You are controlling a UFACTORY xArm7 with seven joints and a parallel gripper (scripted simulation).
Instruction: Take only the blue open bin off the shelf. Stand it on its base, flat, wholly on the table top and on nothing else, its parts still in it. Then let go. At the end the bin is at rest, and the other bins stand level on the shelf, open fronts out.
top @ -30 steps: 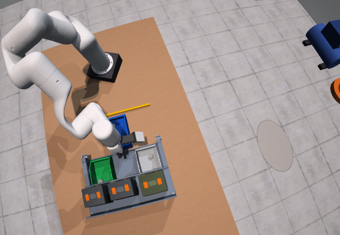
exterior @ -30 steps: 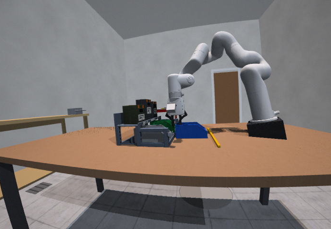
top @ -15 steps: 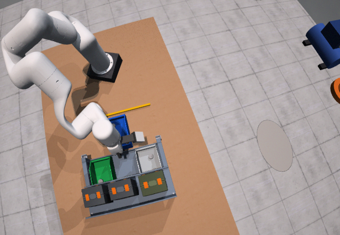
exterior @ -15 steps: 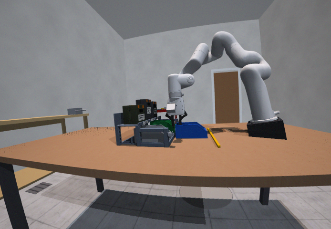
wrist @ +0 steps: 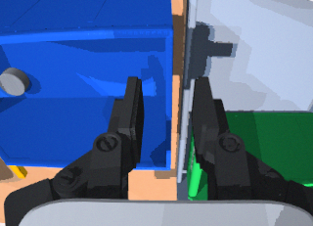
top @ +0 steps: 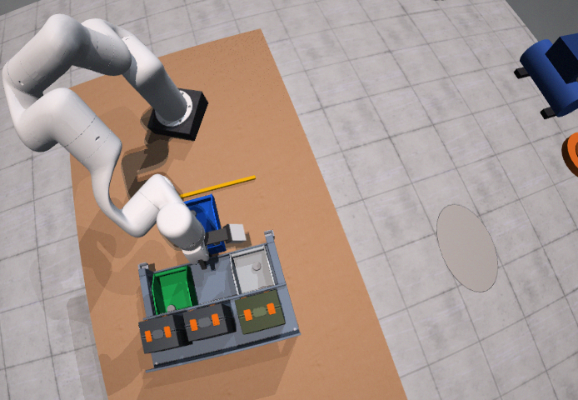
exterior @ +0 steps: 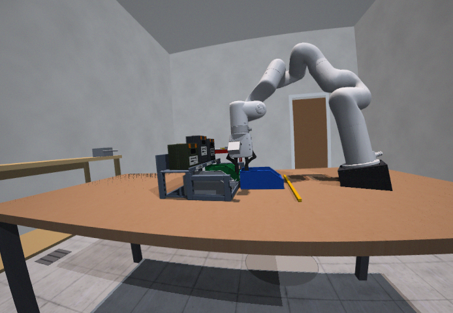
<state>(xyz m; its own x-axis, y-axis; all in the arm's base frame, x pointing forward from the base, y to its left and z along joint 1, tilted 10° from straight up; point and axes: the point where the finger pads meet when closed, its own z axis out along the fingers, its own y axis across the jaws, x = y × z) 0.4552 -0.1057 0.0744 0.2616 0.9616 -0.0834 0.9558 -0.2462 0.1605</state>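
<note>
The blue open bin point(top: 215, 216) point(exterior: 262, 179) point(wrist: 59, 133) stands flat on the table top point(top: 294, 263) point(exterior: 197, 221), in front of the shelf. A strip of table shows between them in the wrist view. A grey round part point(wrist: 15, 81) lies in the bin. My gripper point(top: 207, 265) point(exterior: 241, 170) point(wrist: 167, 95) is partly open and empty, pointing down. Its fingers are above the bin's shelf-side wall, one on each side of it in the wrist view. The green bin point(top: 174, 287) point(wrist: 269, 143) and the white bin point(top: 251, 276) sit on the shelf point(top: 214, 282) point(wrist: 264, 79) and look level, each with a part inside.
A yellow bar point(top: 219, 186) point(exterior: 292, 188) lies on the table beyond the blue bin, on the arm base's side. Two dark cases point(top: 160, 347) point(top: 207, 330) and an olive case point(top: 259, 322) point(exterior: 179, 156) stand on the shelf's upper level, behind the bins. Upright posts stand at the shelf's ends.
</note>
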